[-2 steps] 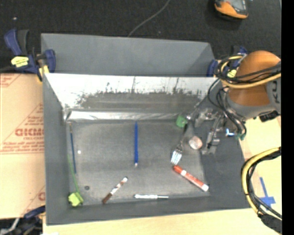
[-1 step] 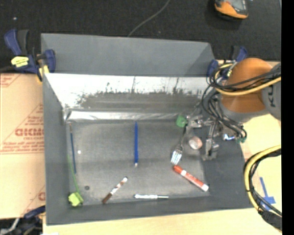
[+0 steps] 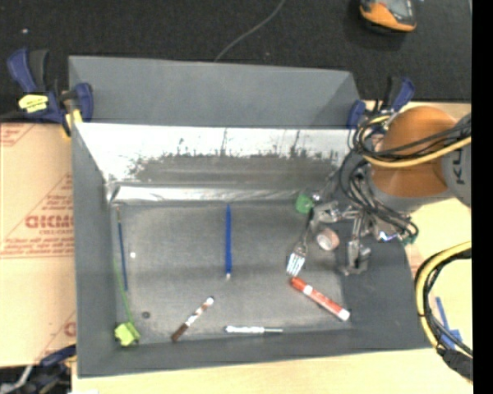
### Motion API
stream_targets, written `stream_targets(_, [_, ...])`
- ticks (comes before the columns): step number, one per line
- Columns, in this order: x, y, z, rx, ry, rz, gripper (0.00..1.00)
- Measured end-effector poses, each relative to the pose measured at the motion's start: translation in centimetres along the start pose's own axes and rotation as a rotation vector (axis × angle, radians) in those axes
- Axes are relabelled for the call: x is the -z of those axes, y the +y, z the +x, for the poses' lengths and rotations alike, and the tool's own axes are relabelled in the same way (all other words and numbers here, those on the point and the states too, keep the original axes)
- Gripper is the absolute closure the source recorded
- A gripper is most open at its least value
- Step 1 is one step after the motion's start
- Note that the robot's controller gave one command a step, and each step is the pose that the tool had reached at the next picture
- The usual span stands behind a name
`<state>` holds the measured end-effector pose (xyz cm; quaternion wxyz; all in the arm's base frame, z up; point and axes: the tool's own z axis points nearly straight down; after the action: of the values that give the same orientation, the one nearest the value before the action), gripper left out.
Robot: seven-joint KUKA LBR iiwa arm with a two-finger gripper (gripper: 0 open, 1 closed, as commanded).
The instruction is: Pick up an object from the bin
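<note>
Since I cannot tell if my gripper (image 3: pixel 351 254) is open or holds anything, descending beside the red marker (image 3: pixel 319 297) may just knock it away.

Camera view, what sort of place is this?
Probably a robotics lab's grasping test cell: a grey metal bin holding a blue pen and red marker, with a cabled robot arm reaching in.

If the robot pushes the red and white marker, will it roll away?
Probably. The red and white marker looks round and lies flat on the bin floor, so a sideways push may roll it. It looks stiff and thin, so it should lift without bending.
</note>
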<state>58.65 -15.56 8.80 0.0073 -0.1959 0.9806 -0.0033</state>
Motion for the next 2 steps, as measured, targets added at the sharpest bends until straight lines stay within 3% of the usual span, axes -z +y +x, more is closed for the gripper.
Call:
stream_targets(1, [-1.52, -1.78, -4.73, -0.150, -0.004, 0.002, 1.00])
stream_targets(2, [-1.63, -1.75, -4.64, -0.150, -0.001, 0.001, 0.00])
